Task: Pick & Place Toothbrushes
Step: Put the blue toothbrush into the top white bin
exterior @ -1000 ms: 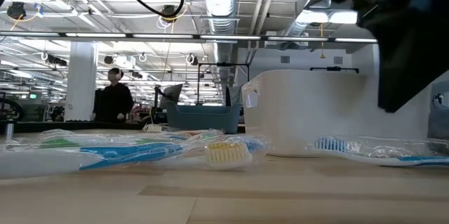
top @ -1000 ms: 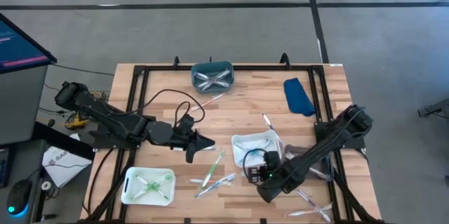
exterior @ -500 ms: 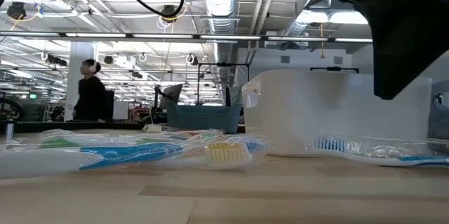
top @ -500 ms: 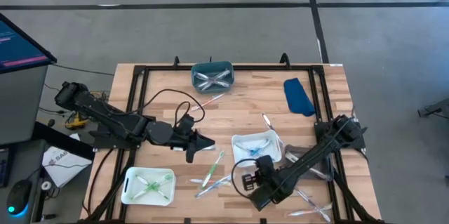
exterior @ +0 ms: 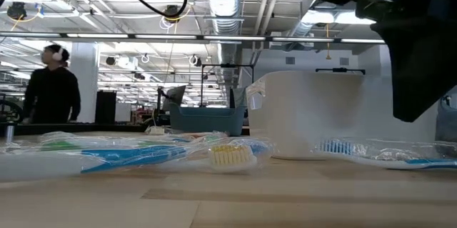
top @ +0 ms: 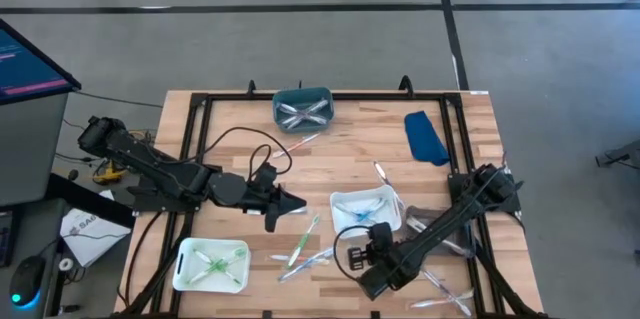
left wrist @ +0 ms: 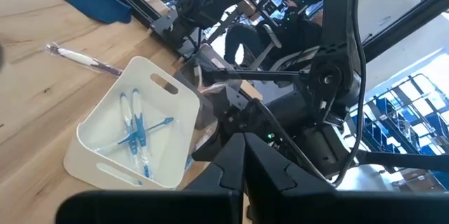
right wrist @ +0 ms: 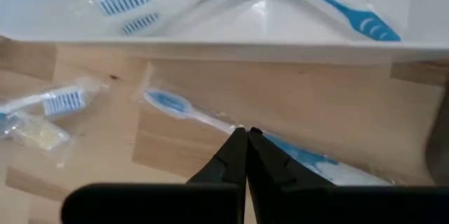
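Note:
Wrapped toothbrushes lie loose on the wooden table: a green one (top: 303,240), blue ones (top: 312,262) and some at the near right (top: 440,289). My right gripper (right wrist: 243,134) is shut and points steeply down over a wrapped blue toothbrush (right wrist: 184,109), which lies flat just in front of the white tray (top: 347,202) of blue brushes. In the low view this gripper (exterior: 421,49) hangs above the table. My left gripper (top: 297,202) is shut, holds nothing and hangs in mid-air left of the white tray.
A teal tray (top: 281,107) with clear brushes stands at the far edge, and a white tray (top: 182,266) with green brushes at the near left. A blue cloth (top: 427,137) lies at the far right. A pink brush (top: 305,141) lies near the teal tray. A person stands in the room behind.
My right gripper has moved a little toward the table's left and near edges, to a spot in front of the white tray, and has tipped and rolled somewhat; it stays shut. The toothbrushes have not moved. In the room behind, a person has walked leftward.

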